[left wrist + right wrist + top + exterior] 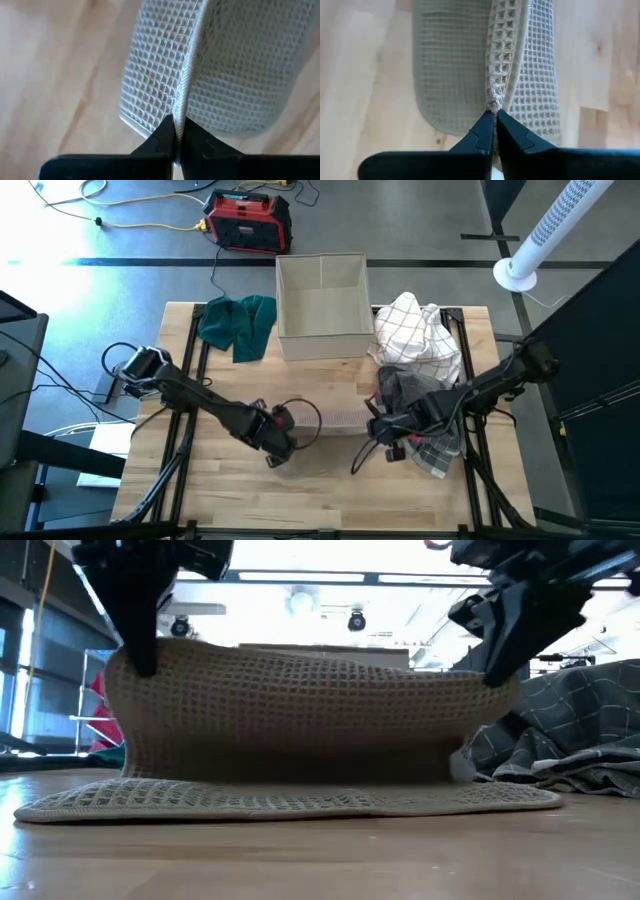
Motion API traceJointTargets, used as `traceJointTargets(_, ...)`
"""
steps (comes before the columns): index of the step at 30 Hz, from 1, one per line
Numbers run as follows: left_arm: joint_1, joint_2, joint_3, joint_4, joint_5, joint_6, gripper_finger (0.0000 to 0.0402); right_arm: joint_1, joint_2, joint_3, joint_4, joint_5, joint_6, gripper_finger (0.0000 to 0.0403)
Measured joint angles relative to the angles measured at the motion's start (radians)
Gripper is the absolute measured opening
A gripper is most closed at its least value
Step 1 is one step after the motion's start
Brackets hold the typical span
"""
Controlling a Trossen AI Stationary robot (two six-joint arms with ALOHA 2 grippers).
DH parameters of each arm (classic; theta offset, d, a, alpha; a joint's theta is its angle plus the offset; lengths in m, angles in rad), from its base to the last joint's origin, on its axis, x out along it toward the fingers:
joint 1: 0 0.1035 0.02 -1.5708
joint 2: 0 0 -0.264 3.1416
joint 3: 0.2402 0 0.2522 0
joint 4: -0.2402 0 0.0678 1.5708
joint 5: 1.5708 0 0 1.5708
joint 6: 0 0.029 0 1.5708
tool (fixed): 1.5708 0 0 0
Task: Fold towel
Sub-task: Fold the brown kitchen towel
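Note:
A beige waffle-weave towel (310, 710) is held up between my two grippers, and its lower part lies flat on the wooden table (300, 860). In the high view the towel (335, 420) shows pale between the two arms. My left gripper (280, 442) is shut on its left end, seen also in the low view as my left gripper (140, 660). My right gripper (385, 430) is shut on the right end, my right gripper (495, 675) in the low view. My left gripper pinches the towel's hemmed edge (184, 107) at its left upper end between its two fingers, coming from above. The cloth hangs below the fingers in two faces, and the upper edge sags slightly toward the other gripper. My right gripper pinches the bunched hemmed edge (495, 102) at the towel's right upper end between its two fingers, from above. The cloth falls away below the fingers on both sides. The towel's lower part (300, 802) rests on the table.
A white open box (320, 305) stands at the far middle. A green cloth (238, 325) lies to its left, a white checked cloth (415, 330) to its right. A grey plaid cloth (430, 435) lies under my right arm, close to the towel's right end.

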Motion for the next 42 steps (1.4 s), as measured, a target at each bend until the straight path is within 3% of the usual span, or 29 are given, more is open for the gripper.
traceJointTargets(9,-0.018,0.082,0.000,0.110,0.098,0.030,0.0000,0.020,0.048,0.000,0.051,-0.020,-0.017,0.0016)
traceJointTargets(21,-0.019,0.082,0.000,0.112,0.307,0.077,0.0075,0.019,0.047,0.000,0.006,-0.080,0.007,0.0167)
traceJointTargets(26,-0.007,0.080,0.000,0.129,0.410,0.028,0.0106,0.019,0.039,0.000,-0.050,-0.070,0.055,0.0186)
traceJointTargets(37,-0.014,0.064,0.044,0.128,0.369,0.074,0.0168,0.003,0.025,0.001,-0.053,-0.069,0.147,0.0173)
traceJointTargets(42,-0.060,0.063,-0.025,0.194,0.286,0.132,0.0166,-0.053,0.029,0.001,-0.032,-0.115,0.378,0.0166)
